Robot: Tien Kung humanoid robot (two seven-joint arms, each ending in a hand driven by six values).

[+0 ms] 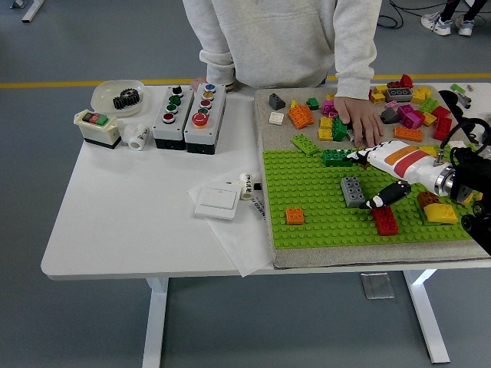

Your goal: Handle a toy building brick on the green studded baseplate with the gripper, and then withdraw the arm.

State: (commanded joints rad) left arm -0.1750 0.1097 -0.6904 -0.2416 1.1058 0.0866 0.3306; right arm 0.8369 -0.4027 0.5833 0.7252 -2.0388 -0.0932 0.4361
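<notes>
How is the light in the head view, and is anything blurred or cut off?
Head view: light even, shadows soft under the table; green baseplate and grey brick sharp; right hand sharp, its arm cut by the right edge.
</notes>
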